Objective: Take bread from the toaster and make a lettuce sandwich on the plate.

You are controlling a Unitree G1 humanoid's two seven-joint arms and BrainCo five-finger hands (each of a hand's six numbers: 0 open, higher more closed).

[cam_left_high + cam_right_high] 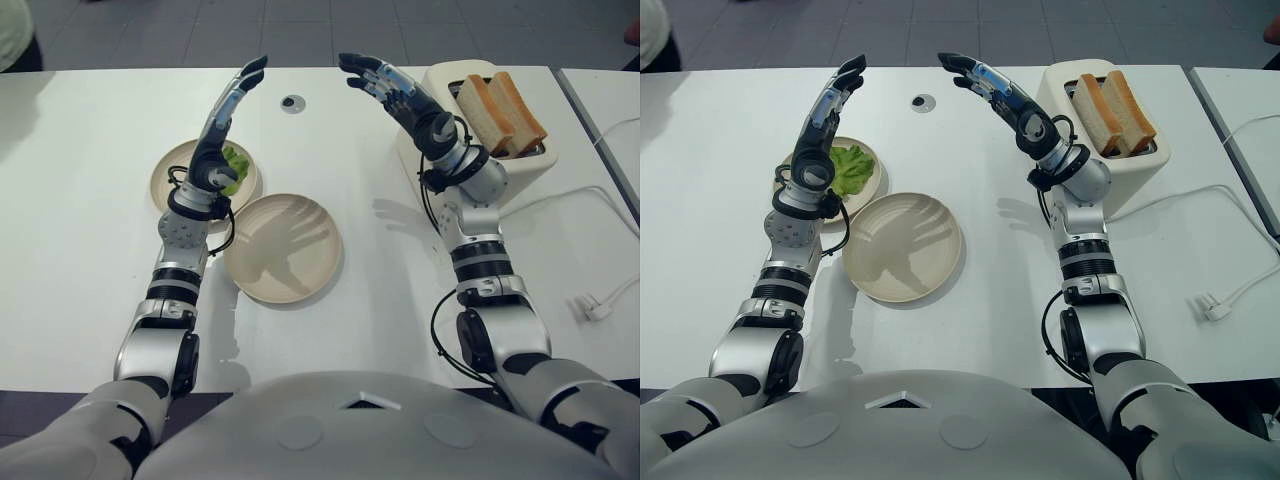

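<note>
A: What is lying nearest, and how much room is showing?
B: The empty plate [283, 248] is sitting near the middle of the table [80, 200], with bare tabletop lying open around its near side. A plug [597, 306] is lying far right, near the seam with the next table.
A: And the food?
B: Lettuce [850, 168] is resting on a smaller plate [168, 182] just beside it. Bread [503, 112] is standing upright in the toaster [520, 170], two slices side by side, long edges running along its length.
A: The hands?
B: The left hand [222, 125] is hovering over the lettuce, fingers stretched straight, holding nothing. The right hand [405, 100] is hanging beside the toaster, fingers spread, gripping nothing.
</note>
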